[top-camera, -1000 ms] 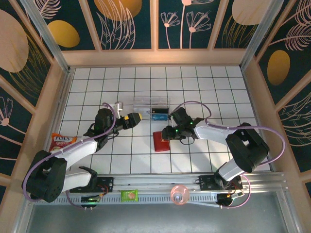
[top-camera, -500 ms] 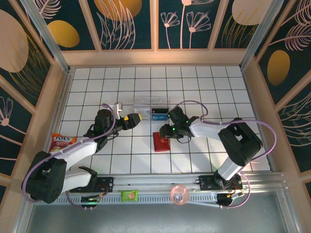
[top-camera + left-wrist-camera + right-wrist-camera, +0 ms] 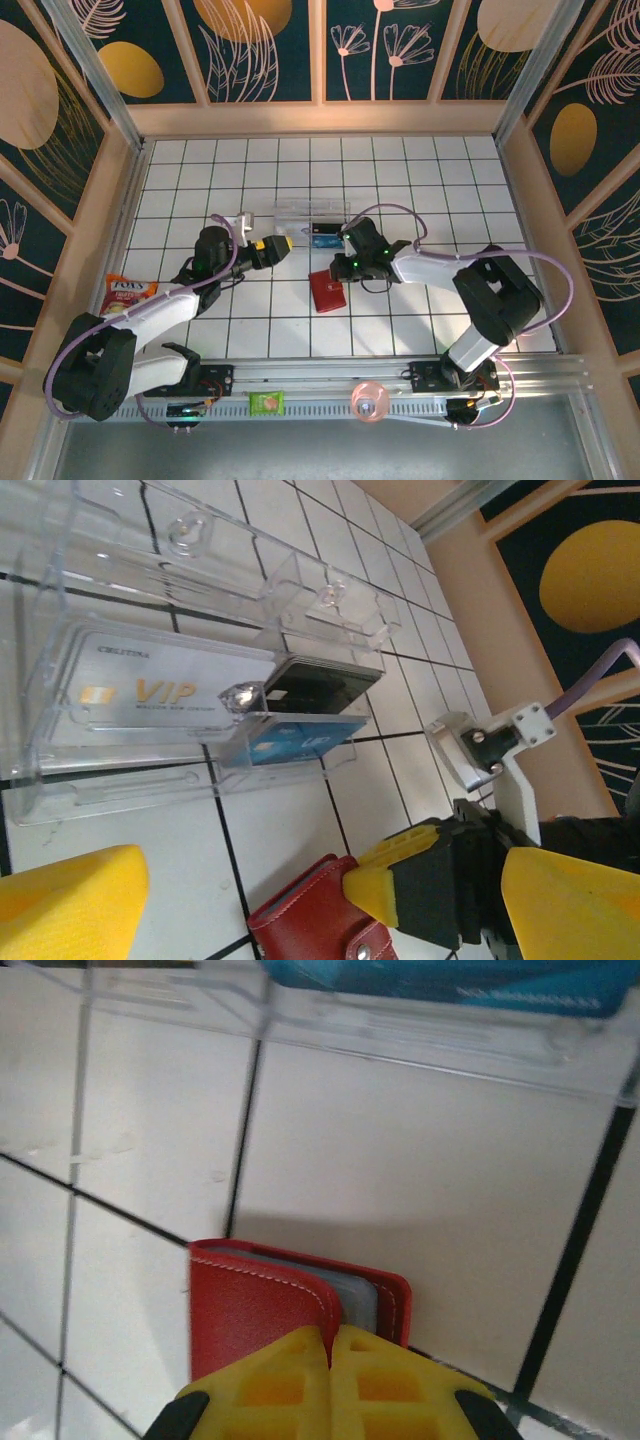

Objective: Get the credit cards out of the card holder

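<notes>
Right wrist shows right end effector (image 3: 331, 1338) clenched on card holder (image 3: 250, 1310) edge.

The card holder (image 3: 326, 292) lies on the table (image 3: 400, 170), just in front of the clear box (image 3: 300, 211). Cards (image 3: 170, 692) lie inside that box.

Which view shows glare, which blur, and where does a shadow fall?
Left wrist: glare spot on the clear box beside the VIP card. Right wrist: blue card at the top is blurred; the card holder casts a soft shadow on the tile. Top external: evenly lit, sharp.
</notes>
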